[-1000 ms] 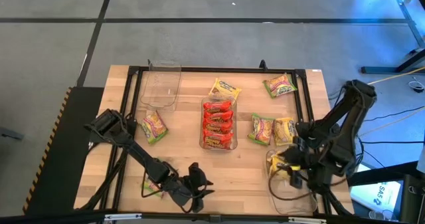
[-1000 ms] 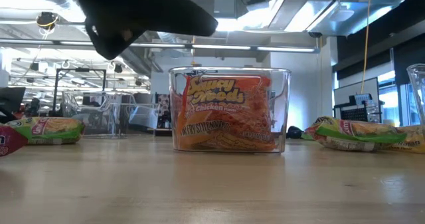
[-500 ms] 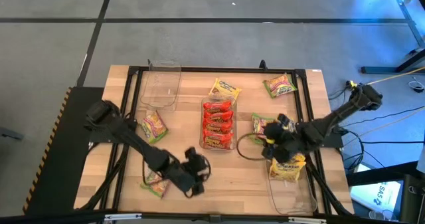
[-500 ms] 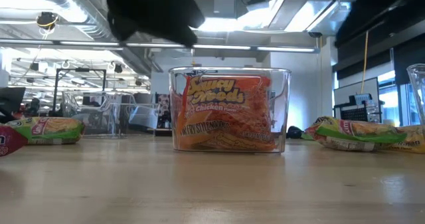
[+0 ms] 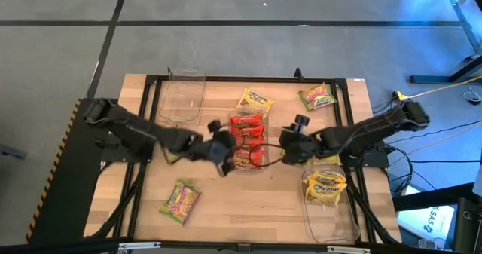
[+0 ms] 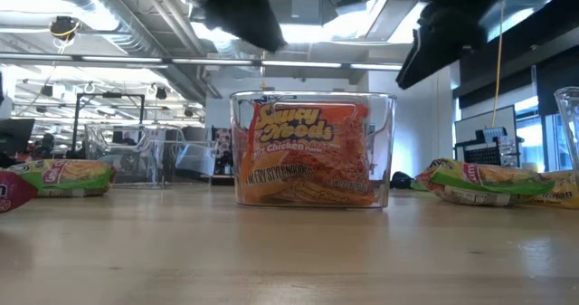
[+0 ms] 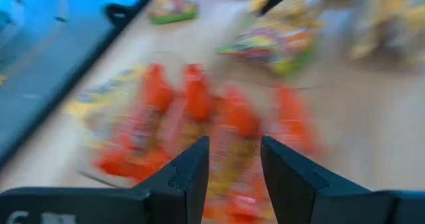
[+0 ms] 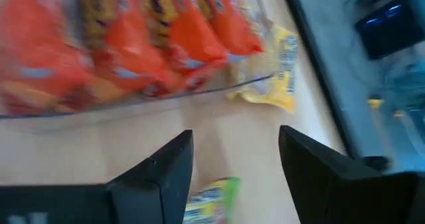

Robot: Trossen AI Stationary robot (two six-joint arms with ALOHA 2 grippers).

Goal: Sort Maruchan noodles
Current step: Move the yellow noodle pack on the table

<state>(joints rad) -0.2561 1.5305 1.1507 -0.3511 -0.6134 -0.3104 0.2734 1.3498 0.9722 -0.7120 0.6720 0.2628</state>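
Observation:
A clear tray (image 5: 230, 117) in the table's middle holds several red noodle packets (image 5: 247, 137), which fill the left wrist view (image 7: 199, 117) and the right wrist view (image 8: 133, 44). My left gripper (image 5: 223, 148) hovers open at the tray's left side (image 7: 234, 161). My right gripper (image 5: 288, 147) hovers open at its right side (image 8: 236, 157). A green packet (image 5: 181, 200) lies flat near the table's near edge. Two yellow packets lie in the clear tray (image 5: 331, 224) at the near right. A yellow packet (image 5: 254, 99) and a green one (image 5: 318, 96) lie toward the far edge.
An empty clear tray (image 5: 183, 96) stands at the far left. My arms partly cover more packets beside the middle tray. In the low view the middle tray (image 6: 312, 151) stands in the centre with green packets to its left (image 6: 63, 176) and right (image 6: 488, 180). A black frame (image 5: 151, 81) rims the table.
My left gripper has swung from the near edge toward the far side, to the middle tray's left. My right gripper has moved from over the near-right tray toward the table's left, to the middle tray's right. The yellow packets stay in the near-right tray.

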